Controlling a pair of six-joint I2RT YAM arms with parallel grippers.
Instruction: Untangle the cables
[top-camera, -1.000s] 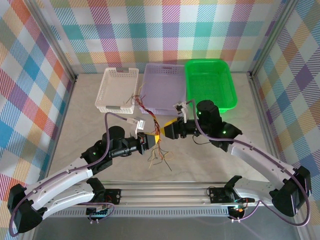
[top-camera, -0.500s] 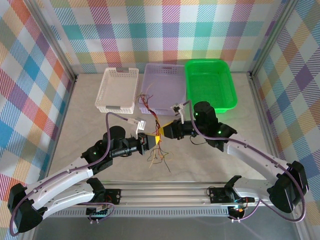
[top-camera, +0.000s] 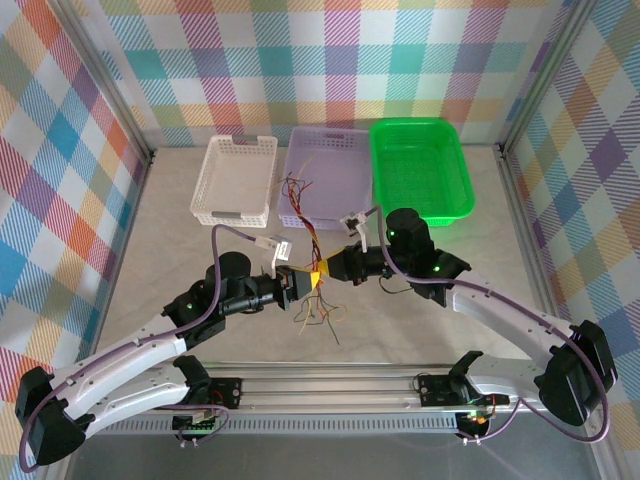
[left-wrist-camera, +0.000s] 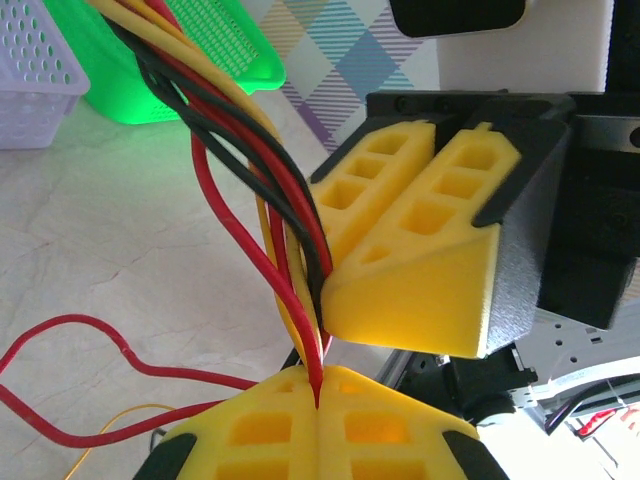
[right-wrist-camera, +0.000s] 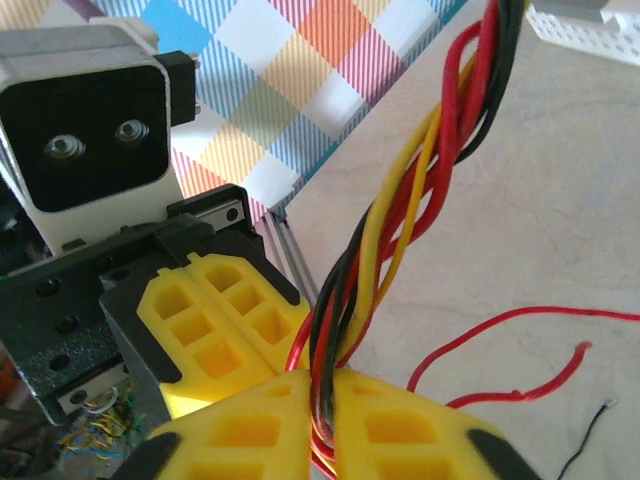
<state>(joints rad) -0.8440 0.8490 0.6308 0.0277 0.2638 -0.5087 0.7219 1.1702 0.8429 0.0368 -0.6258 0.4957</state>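
Left gripper (left-wrist-camera: 318, 395) and right gripper (right-wrist-camera: 325, 400) each clenched on the cables (top-camera: 304, 222), tips just beside each other mid-table.

Nearest, loose wire ends (top-camera: 318, 315) hang in the air below the grippers, apart from the base rail (top-camera: 330, 385); a pull could drag them into fresh loops. At the grip, red, yellow and black strands twist together between the two near-touching pincers: pulling straight apart would likely tighten the twist, slip a strand, or knock the pads together. Beyond, the bundle rises toward the purple basket (top-camera: 335, 160), whose rim could snag it. Bare table opens left and right; white basket (top-camera: 232, 180) and green basket (top-camera: 420, 165) close the far side.
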